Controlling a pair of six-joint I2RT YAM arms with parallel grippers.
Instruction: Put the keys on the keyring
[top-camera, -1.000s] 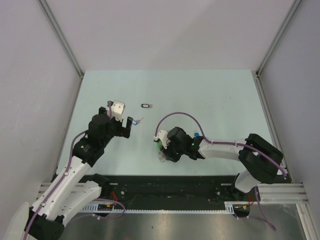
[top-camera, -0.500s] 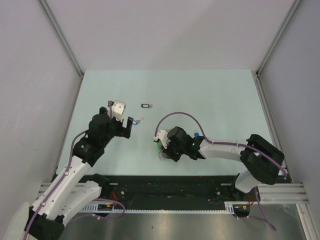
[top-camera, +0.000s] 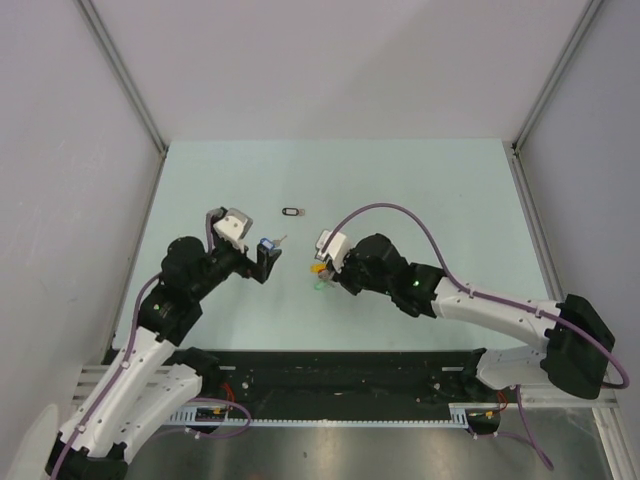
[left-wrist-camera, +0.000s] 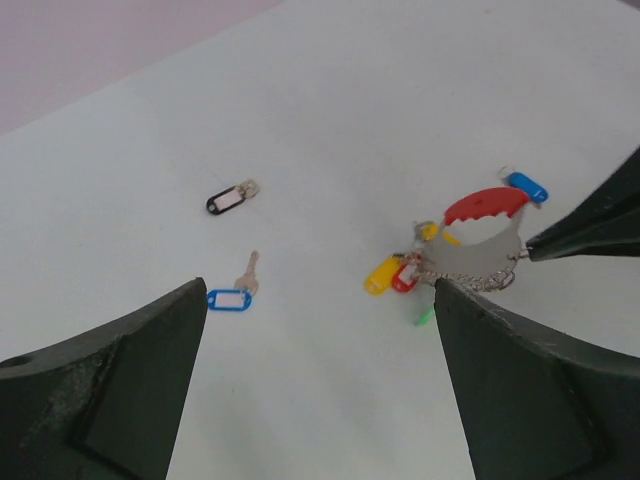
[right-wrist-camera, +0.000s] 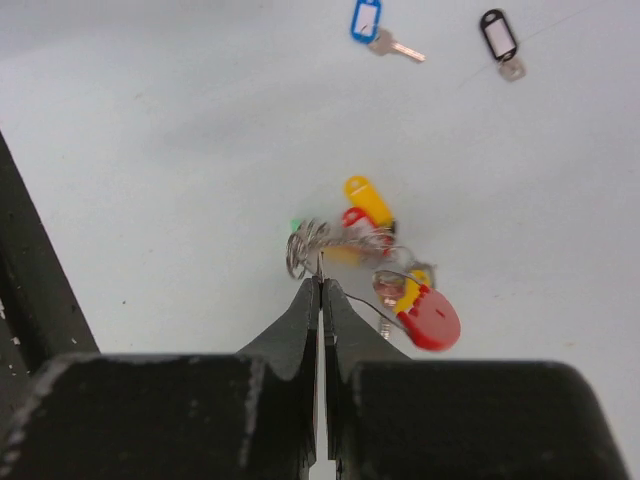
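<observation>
The keyring (right-wrist-camera: 340, 240), a thin metal ring with a red curved band (right-wrist-camera: 430, 320) and yellow, red and green tags, hangs above the table, pinched in my shut right gripper (right-wrist-camera: 320, 284). In the top view the keyring (top-camera: 319, 270) hangs under the right gripper (top-camera: 326, 262) near the table's middle. A blue-tagged key (left-wrist-camera: 230, 298) lies flat just beyond the left finger of my open left gripper (left-wrist-camera: 318, 300). The black-tagged key (left-wrist-camera: 230, 200) lies farther back. In the top view the left gripper (top-camera: 262, 258) sits beside the blue-tagged key (top-camera: 270, 242), with the black-tagged key (top-camera: 292, 211) beyond.
A second blue tag (left-wrist-camera: 527, 187) on a small ring lies behind the keyring in the left wrist view. The pale green table (top-camera: 420, 190) is walled in by white panels, with a metal rail (top-camera: 330, 370) along the near edge.
The right gripper closed on the keyring and lifted it off the table, moving away from the near edge. The left arm moved slightly up and to the right, its gripper still open.
</observation>
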